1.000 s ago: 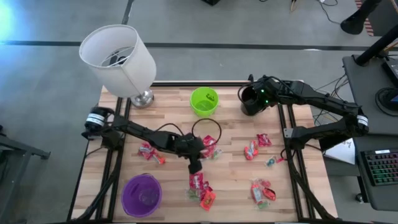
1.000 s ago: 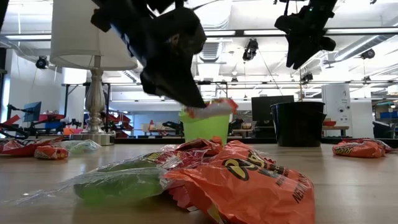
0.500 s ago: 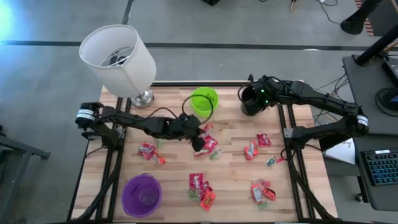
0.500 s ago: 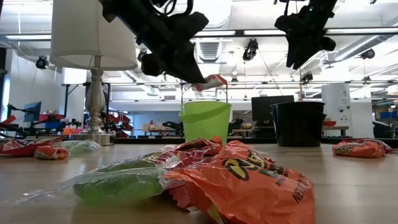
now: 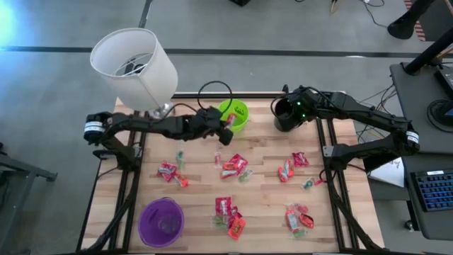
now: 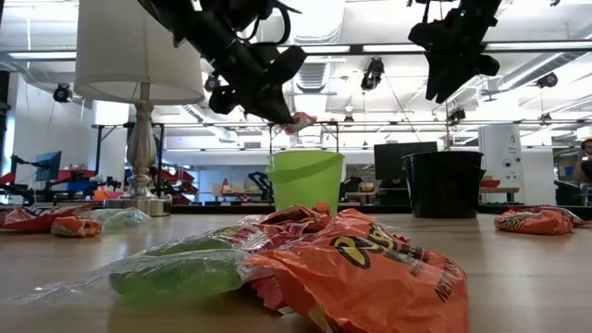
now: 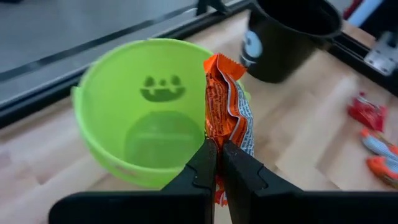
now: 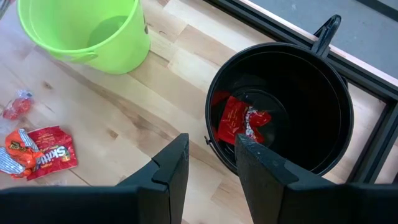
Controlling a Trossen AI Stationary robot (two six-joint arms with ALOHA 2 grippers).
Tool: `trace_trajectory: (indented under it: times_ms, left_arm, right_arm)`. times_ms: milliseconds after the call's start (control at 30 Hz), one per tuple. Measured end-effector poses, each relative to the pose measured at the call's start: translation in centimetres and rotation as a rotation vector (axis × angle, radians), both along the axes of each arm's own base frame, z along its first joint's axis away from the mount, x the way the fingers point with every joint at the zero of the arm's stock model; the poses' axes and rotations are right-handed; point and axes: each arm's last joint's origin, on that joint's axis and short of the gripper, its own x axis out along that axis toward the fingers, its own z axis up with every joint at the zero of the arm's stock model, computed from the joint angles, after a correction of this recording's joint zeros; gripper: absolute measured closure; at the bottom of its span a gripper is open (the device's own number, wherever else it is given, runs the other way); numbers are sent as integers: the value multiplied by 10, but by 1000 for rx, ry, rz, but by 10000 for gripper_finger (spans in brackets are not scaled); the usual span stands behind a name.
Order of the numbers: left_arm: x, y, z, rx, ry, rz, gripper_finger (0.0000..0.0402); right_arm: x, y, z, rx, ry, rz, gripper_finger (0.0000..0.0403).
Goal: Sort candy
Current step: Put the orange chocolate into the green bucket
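Note:
My left gripper (image 7: 217, 158) is shut on an orange candy packet (image 7: 227, 99) and hangs just above the near rim of the green cup (image 7: 137, 112); the low view shows the packet (image 6: 301, 118) above that cup (image 6: 305, 180). My right gripper (image 8: 211, 158) stands open and empty above the black cup (image 8: 280, 106), which has a red candy (image 8: 242, 124) on its bottom. More red and orange candy (image 5: 233, 165) lies scattered flat on the wooden table (image 5: 198, 184). My left gripper pinches one end of the orange packet (image 7: 219, 144) between its two fingers. The fingers slant down and come from the table's left side. The rest of the packet sticks out past the fingertips, lifted clear of the table, over the green cup's near rim.
A purple cup (image 5: 161, 221) stands at the near left. A lamp with a white shade (image 5: 134, 64) stands at the far left corner. Candy lies in small heaps at the left (image 5: 172, 173), near middle (image 5: 228, 214) and right (image 5: 297, 218). Black frame rails (image 5: 333, 184) run along the table's sides.
My left gripper, still shut on the orange packet, has risen from the near middle of the table and swung toward the far edge to the green cup, turning as it went. The packet went with it, clear of the table.

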Motion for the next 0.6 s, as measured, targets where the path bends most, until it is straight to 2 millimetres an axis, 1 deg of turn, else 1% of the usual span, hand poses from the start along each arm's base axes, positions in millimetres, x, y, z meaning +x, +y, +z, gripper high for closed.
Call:
trace_trajectory:
  times_ms: [333,467,600]
  left_arm:
    - [-2,27,5,26,-34,-4,401]
    - [-4,33,5,33,-29,6,401]
    - [-4,34,5,81,6,-28,401]
  right_arm:
    - [0,0,0,5,-6,-13,280]
    - [0,0,0,6,-6,-15,280]
    - [0,0,0,4,-9,-29,280]
